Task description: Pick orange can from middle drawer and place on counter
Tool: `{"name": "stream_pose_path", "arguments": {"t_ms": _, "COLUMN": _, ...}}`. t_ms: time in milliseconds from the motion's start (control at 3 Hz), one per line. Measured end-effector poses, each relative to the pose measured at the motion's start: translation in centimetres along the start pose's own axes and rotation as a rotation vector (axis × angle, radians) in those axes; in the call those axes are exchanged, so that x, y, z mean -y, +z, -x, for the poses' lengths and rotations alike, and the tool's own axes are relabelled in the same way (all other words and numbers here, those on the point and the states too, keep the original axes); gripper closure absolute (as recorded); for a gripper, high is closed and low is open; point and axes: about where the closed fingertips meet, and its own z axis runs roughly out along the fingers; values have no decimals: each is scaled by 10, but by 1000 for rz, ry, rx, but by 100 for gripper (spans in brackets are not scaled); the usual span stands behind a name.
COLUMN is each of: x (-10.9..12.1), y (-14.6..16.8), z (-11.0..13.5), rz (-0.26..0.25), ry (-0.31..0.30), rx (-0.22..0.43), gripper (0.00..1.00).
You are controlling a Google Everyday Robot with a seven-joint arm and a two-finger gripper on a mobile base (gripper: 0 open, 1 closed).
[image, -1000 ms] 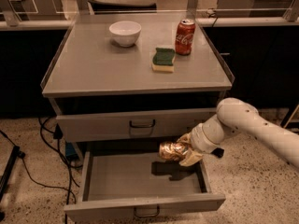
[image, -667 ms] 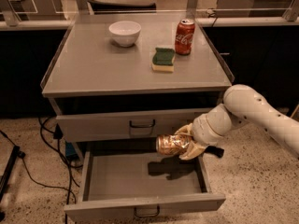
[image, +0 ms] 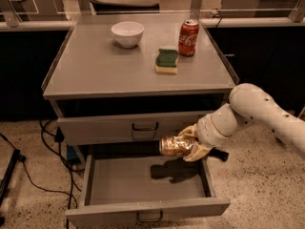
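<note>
The orange can [image: 172, 145], shiny and crinkled, lies sideways in my gripper [image: 189, 144], which is shut on it. I hold it in the air above the open middle drawer [image: 147, 209], right of centre, just below the closed drawer above. Its shadow falls on the drawer floor. My white arm comes in from the right. The counter [image: 109, 68] is the grey cabinet top, well above the can.
On the counter stand a white bowl [image: 127, 34], a green-and-yellow sponge [image: 167, 61] and a red Coca-Cola can [image: 188, 37]. The closed upper drawer [image: 95, 128] has a dark loop handle. Cables lie on the floor at left.
My gripper has lifted the orange can higher above the middle drawer. The can's shadow on the drawer floor has shifted with it.
</note>
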Motion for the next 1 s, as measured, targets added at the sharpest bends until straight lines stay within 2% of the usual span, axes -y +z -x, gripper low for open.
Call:
{"name": "stream_pose_path", "arguments": {"t_ms": 333, "x": 8, "y": -32, "z": 22, "rz": -25, "ry": -22, "rx": -30, "gripper": 100}}
{"name": "stream_pose_path", "arguments": {"t_ms": 667, "x": 30, "y": -92, "z": 58, "rz": -87, "ry": -70, "rx": -87, "gripper": 100}}
{"name": "stream_pose_path", "arguments": {"t_ms": 1000, "x": 66, "y": -166, "z": 106, "rz": -176, "ry": -153, "rx": -146, "gripper": 100}}
